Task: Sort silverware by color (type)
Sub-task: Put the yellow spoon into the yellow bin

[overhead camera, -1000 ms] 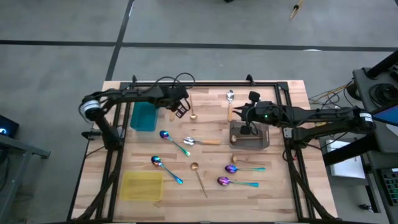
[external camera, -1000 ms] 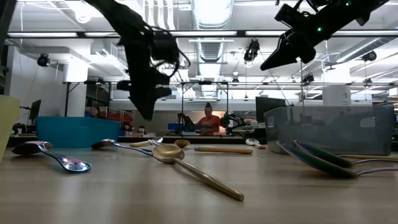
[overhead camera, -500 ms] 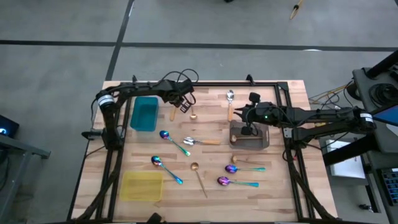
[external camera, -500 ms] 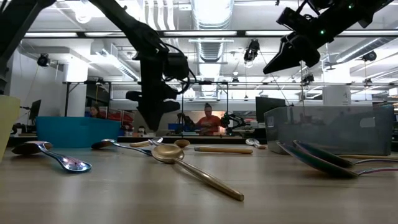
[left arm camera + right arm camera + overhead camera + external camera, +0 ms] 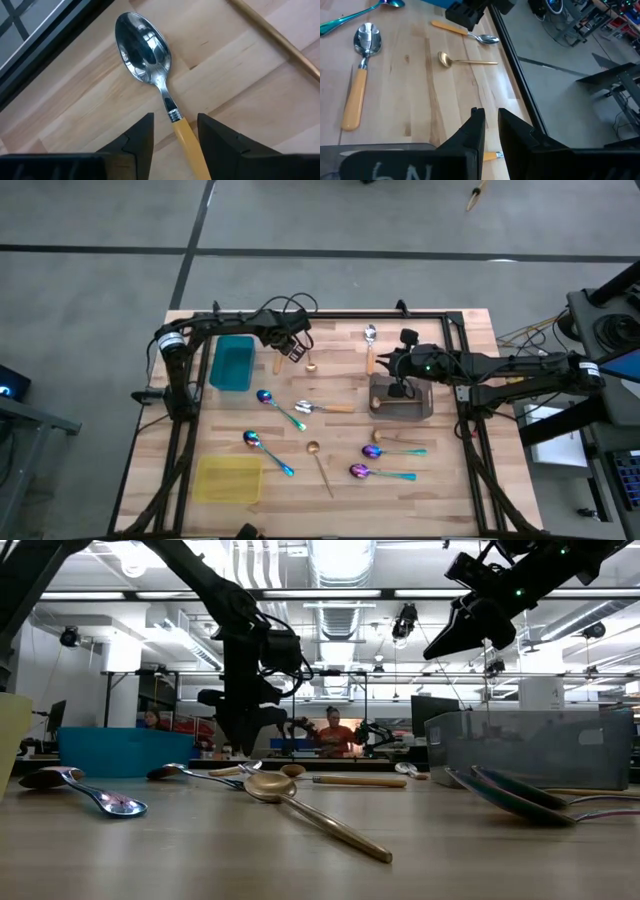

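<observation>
The left gripper (image 5: 292, 348) is poised low over an orange-handled spoon (image 5: 150, 65) at the far side of the table (image 5: 440, 500), just right of the teal tray (image 5: 233, 363); its fingers (image 5: 137, 137) are parted astride the handle, apparently for a pickup, and nothing is held. Most other spoons (image 5: 280, 412) lie scattered mid-table and nearer. Farther right, the right gripper (image 5: 403, 367) is held above the grey tray (image 5: 402, 407), nearly closed and empty.
</observation>
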`<move>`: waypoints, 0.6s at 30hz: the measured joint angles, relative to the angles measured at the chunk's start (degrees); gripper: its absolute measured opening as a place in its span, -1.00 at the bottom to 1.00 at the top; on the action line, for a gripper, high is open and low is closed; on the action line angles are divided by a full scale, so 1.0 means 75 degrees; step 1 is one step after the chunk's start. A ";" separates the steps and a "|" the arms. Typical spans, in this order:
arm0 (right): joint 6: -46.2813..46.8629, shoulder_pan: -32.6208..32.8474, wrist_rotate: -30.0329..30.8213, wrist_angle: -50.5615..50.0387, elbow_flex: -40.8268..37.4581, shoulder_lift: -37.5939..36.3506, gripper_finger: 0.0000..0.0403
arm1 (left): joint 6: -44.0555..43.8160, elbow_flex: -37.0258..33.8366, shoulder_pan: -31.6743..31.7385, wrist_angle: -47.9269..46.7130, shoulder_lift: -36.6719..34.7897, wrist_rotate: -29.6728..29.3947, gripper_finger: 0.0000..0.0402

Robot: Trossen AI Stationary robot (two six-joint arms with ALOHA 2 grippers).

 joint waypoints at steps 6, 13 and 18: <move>0.0008 0.0000 -0.0003 0.0000 0.0000 0.0003 -0.79 | -0.0120 0.0000 0.0009 0.0107 0.0000 0.0014 -0.34; 0.0014 0.0000 -0.0003 0.0000 0.0000 0.0003 -0.79 | -0.0236 0.0000 0.0015 0.0104 0.0128 0.0020 -0.21; 0.0012 0.0000 -0.0003 0.0000 0.0000 0.0003 -0.79 | -0.0239 -0.0003 0.0015 0.0120 0.0460 0.0020 -0.05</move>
